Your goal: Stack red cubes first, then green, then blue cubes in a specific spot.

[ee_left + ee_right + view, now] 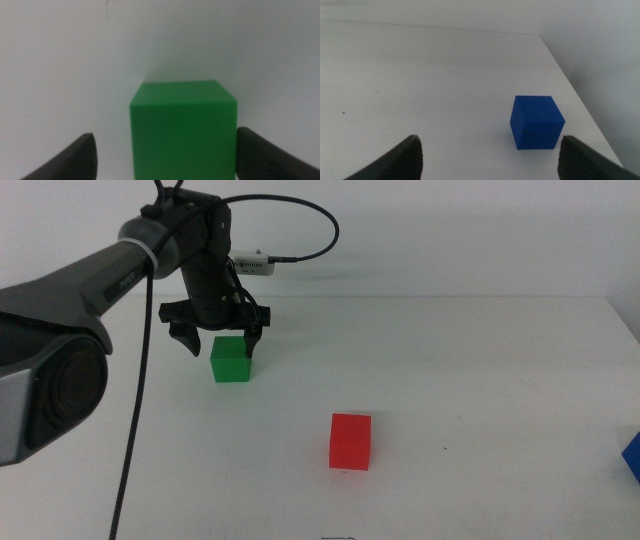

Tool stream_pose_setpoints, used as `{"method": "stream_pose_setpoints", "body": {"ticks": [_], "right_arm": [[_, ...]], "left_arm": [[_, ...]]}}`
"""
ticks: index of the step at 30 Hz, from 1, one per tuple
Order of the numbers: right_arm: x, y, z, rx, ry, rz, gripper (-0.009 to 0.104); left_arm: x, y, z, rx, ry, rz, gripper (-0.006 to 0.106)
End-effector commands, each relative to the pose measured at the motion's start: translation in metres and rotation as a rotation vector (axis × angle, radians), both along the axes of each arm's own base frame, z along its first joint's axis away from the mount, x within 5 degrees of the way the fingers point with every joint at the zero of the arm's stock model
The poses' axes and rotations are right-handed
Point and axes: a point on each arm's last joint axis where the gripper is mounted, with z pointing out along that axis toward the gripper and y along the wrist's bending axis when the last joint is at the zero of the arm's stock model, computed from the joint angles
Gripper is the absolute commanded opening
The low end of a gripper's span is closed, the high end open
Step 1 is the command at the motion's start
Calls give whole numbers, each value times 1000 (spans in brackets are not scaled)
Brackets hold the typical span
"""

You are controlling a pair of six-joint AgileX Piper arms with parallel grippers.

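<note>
The green cube [231, 360] sits on the white table at the back left. My left gripper [220, 344] is open and hangs just over it, one jaw on each side of the cube. In the left wrist view the green cube [183, 130] fills the gap between the open jaws of the left gripper [165, 156], which do not touch it. The red cube [350, 442] stands alone near the middle of the table. The blue cube [633, 457] is at the right edge of the middle view. My right gripper [490, 156] is open and empty, a little short of the blue cube [537, 122].
The left arm's black cable [300, 220] loops above the table at the back, with a small white connector [253, 265] on it. The table's edge [580, 95] runs close past the blue cube. The right arm does not show in the middle view.
</note>
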Motion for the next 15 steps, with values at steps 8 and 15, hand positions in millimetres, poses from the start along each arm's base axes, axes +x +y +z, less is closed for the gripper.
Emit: {"method": "stream_pose_setpoints", "body": {"ticks": [8,15], "right_arm": [[0,0,11,-25,-97,-6,83],[0,0,11,-25,-97,-6,83]], "left_arm": [[9,-6,22,-62,-142,-2,93],[12,-7,23,-72,-183,0,93]]}}
